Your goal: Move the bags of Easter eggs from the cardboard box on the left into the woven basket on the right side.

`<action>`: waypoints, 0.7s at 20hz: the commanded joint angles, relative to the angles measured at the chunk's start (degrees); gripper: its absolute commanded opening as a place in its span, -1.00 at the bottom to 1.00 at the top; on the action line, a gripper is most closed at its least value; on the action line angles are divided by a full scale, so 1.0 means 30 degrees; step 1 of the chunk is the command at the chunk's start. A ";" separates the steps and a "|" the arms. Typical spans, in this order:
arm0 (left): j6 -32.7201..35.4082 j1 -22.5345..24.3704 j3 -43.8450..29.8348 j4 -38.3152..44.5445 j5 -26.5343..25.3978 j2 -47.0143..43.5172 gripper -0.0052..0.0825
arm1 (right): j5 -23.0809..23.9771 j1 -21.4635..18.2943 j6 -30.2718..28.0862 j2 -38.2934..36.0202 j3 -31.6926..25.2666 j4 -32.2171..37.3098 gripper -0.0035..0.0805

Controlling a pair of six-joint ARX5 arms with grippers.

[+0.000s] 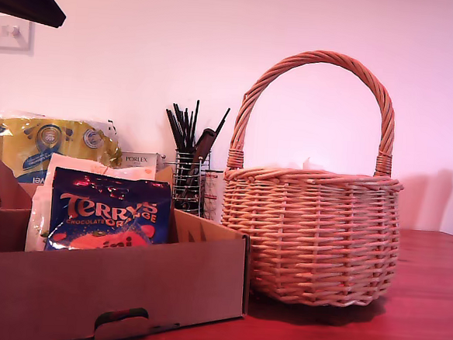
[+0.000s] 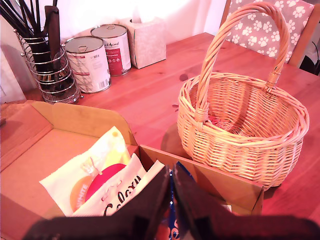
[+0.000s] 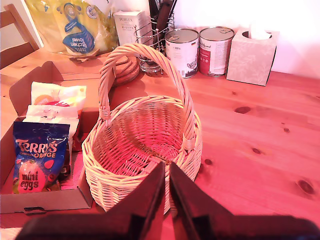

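The cardboard box (image 1: 164,282) sits at the exterior view's left with the bags of Easter eggs in it. A dark blue Terry's bag (image 1: 106,220) leans upright in front of a white bag (image 1: 79,166). In the first wrist view a Galaxy bag (image 2: 120,192) and a red-and-orange pouch (image 2: 85,175) lie below my first gripper (image 2: 171,176), which hovers shut over the box, blue foil showing at its tips. The woven basket (image 1: 315,238) stands at the exterior view's right, no bags visible inside. My second gripper (image 3: 166,165) hangs shut above the basket (image 3: 142,145). Part of one gripper shows in the exterior view's top left corner.
Behind the box stand a wire holder of black brushes (image 1: 187,175), a yellow package (image 1: 45,146) and a small Porlex box (image 1: 138,160). Two tins (image 3: 182,50) and a tissue box (image 3: 250,55) line the wall. A chair (image 2: 280,20) stands behind the basket.
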 commanded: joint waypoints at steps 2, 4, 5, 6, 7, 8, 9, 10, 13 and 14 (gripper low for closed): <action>-0.0066 -0.0036 -0.0160 -0.0291 0.0007 -0.0029 -0.93 | 0.0364 -0.0036 0.0219 -0.1537 -0.0131 -0.1523 -0.95; -0.0066 -0.0036 -0.0160 -0.0299 0.0007 -0.0029 -0.93 | 0.0364 -0.0036 0.0226 -0.1537 -0.0131 -0.1552 -0.95; -0.0066 -0.0036 -0.0160 -0.0284 0.0007 -0.0029 -0.93 | 0.0357 -0.0029 0.0226 -0.1537 -0.0131 -0.1647 -0.95; -0.0058 -0.0036 -0.0160 -0.0277 0.0007 -0.0029 -0.93 | 0.0350 -0.0029 0.0219 -0.1537 -0.0131 -0.1698 -0.95; -0.0058 -0.0036 -0.0160 -0.0284 -0.0007 -0.0029 -0.93 | 0.0357 -0.0036 0.0189 -0.1537 -0.0131 -0.1610 -0.95; -0.0058 -0.0036 -0.0160 -0.0277 -0.0022 -0.0044 -0.93 | 0.0342 -0.0036 0.0211 -0.1530 -0.0131 -0.1435 -0.95; -0.0036 -0.0036 -0.0131 -0.0306 -0.0015 -0.0066 -0.93 | 0.0306 -0.0029 0.0204 -0.1501 -0.0131 -0.1224 -0.95; 0.0401 -0.0036 0.0036 -0.0532 -0.0102 -0.0080 -0.93 | 0.0131 -0.0029 0.0204 -0.1450 -0.0131 -0.1013 -0.95; 0.2047 0.0109 0.1304 -0.2484 -0.1129 -0.0073 -0.93 | -0.1100 -0.0029 0.0189 -0.0750 -0.0131 -0.0692 -0.95; 0.3082 0.0240 0.1785 -0.3300 -0.1311 -0.0073 -0.93 | -0.1268 -0.0029 0.0124 -0.0415 -0.0131 -0.0678 -0.95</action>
